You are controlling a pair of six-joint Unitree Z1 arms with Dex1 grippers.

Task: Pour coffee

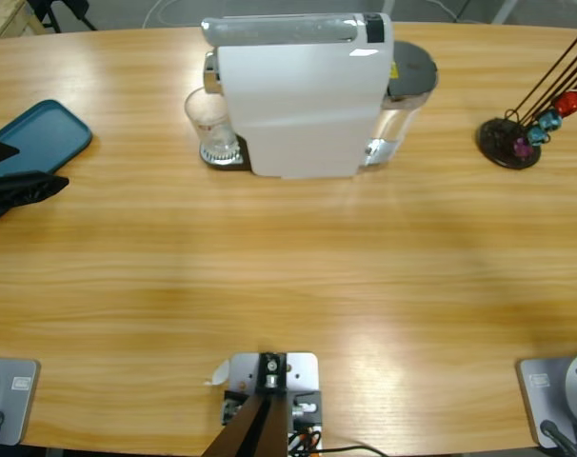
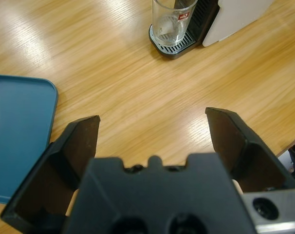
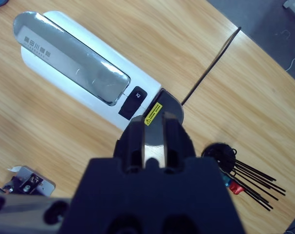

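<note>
- Clear drinking glass (image 1: 210, 127) w/ a small red logo stands upright on the black slotted drip tray (image 2: 173, 47) of the white boxy coffee machine (image 1: 303, 95), at the machine's 9 o'clock side in the high view, far half of the long wooden table (image 1: 288, 276).
- Left gripper (image 2: 152, 134): black jaws spread wide, nothing between them. It hovers at the table's left edge, partly over the teal rounded-corner tray (image 1: 33, 143).
- Key relation: in the left wrist view the glass lies ahead at approx 12 o'clock, slightly toward 1, well apart from the jaws. Bare wood between.
- Right gripper (image 3: 154, 141): jaws look pressed together, empty. It looks down from above on the machine's silver top lid (image 3: 72, 58), lid lying toward 10 o'clock.
- Machine's long axis runs left-right across the table in the high view.
- Judgement: left arm is nearer the glass; right arm better placed for the machine's top.
- Black round stand of thin rods w/ coloured capsules (image 1: 517, 138) sits well right of the machine.
</note>
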